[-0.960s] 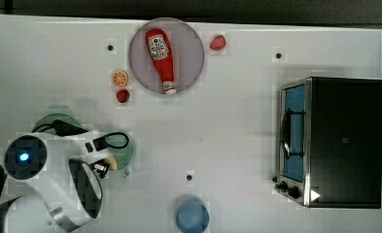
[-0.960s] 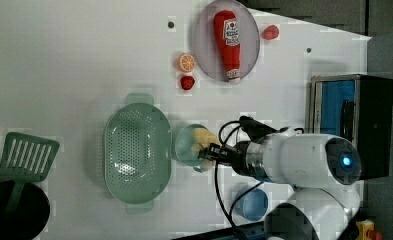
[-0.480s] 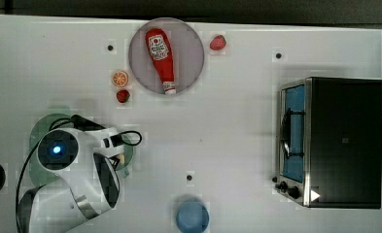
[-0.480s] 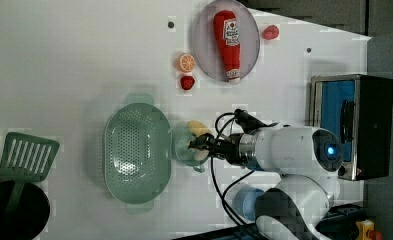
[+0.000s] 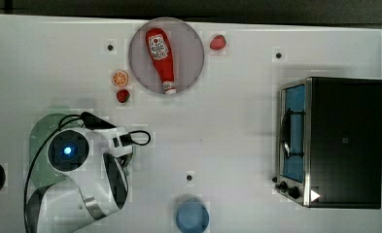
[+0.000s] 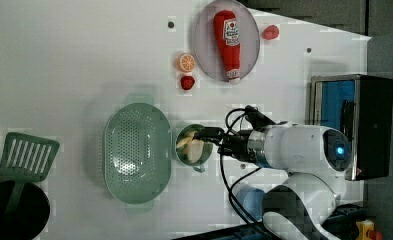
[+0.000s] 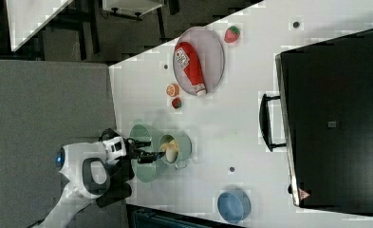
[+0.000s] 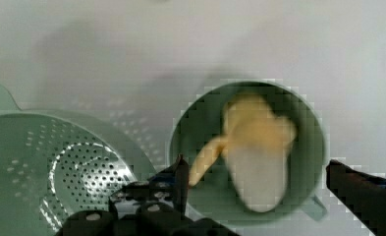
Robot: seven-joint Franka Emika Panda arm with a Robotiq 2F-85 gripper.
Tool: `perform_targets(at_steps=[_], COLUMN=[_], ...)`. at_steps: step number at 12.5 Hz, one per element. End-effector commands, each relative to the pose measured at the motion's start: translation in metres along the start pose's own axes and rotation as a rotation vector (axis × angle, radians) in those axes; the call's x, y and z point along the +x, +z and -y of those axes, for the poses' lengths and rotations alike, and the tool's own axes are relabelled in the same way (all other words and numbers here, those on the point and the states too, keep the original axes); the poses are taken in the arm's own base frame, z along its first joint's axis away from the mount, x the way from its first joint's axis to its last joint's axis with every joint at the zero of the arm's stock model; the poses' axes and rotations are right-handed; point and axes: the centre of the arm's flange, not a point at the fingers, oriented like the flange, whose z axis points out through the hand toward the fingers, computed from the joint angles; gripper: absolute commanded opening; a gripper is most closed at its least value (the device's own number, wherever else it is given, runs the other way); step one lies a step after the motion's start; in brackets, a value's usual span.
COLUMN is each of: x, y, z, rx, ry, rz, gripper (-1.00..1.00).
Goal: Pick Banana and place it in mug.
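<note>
The basket (image 6: pixel 137 151) sits just beside the mug (image 6: pixel 194 146) — the banana (image 8: pixel 257 142) already lies inside the mug. The gripper (image 8: pixel 257 179) hangs over the rim, fingers spread and empty; best lift straight up — no nudging the mug.

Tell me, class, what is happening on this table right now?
A white robot arm holds its hand open just above a pale green mug. The banana already lies inside the mug, free of the fingers. A green perforated basket sits right beside the mug. Further off, a ketchup bottle lies on a plate, and a blue cup stands near the table edge.
</note>
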Motion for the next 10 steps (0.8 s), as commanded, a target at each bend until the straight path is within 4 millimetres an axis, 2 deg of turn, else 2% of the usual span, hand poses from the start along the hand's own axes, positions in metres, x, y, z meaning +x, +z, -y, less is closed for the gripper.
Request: perform_targets(at_steps=[1,4,7,9,10], x=[0.016,0.044,0.081,0.108,0.119], y=[-0.091,-0.174,-0.257,-0.3,-0.314], z=[0.004,-0.04,-0.092,-0.127,-0.144], rx=[0.085,-0.002,-0.015,0.022,0.026], ry=[0.074,0.18,0.308,0.357,0.359], rz=[-0.125,-0.089,-0.046,-0.057,-0.066], gripper=[1.0,1.0,1.0,1.0,1.0])
